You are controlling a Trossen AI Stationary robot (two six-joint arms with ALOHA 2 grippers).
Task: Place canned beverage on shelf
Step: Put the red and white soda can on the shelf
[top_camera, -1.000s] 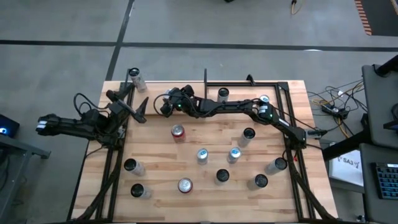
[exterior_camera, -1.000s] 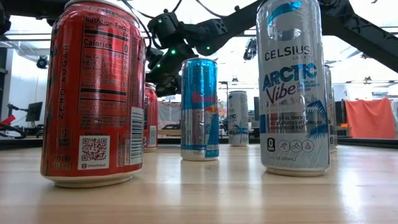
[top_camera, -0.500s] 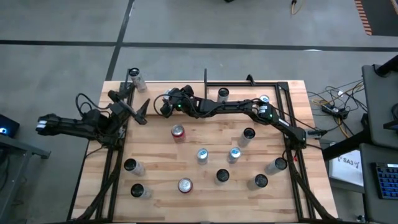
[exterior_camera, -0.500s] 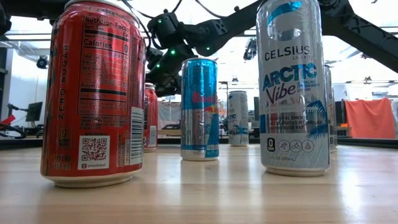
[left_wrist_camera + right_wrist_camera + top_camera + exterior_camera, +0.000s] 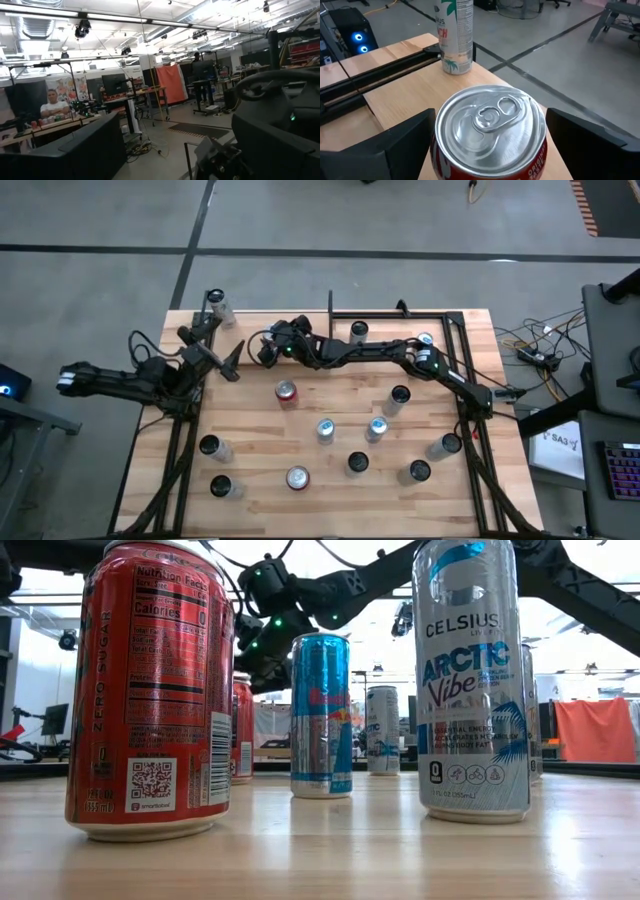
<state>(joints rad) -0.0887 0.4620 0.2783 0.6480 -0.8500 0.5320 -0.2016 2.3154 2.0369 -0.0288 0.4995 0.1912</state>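
Note:
A red can with a silver top stands upright on the pale wood shelf, near its far edge. My right gripper is open, with one dark finger close beside each side of the can. In the high view the right gripper reaches to the table's far left part and covers this can. My left gripper waits open at the table's left side, tipped upward toward the room, with nothing between its fingers.
A white can stands at the far left corner, beside a black rail. Several more cans stand over the table's middle and near part, among them a red one and a blue one. A black frame lines the right side.

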